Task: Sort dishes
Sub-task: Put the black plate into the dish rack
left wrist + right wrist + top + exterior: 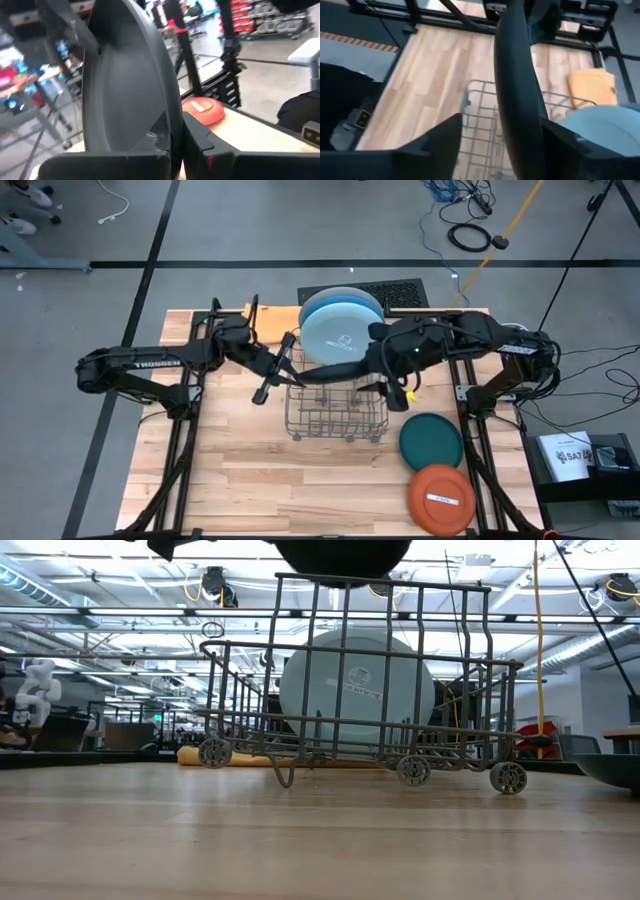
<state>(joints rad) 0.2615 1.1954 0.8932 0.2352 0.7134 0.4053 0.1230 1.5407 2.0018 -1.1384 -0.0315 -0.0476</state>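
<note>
Two arms meet over a wire rack at the centre of the high view, a dark grey plate standing on edge between them. The left end effector is clamped on the plate's rim, while the right end effector has its fingers spread wide on either side of the rim, clear of it. At the rack's upper edge in the high view a pale grey plate stands upright, with a blue plate just behind it. A teal plate and an orange plate lie flat on the counter at the lower right.
</note>
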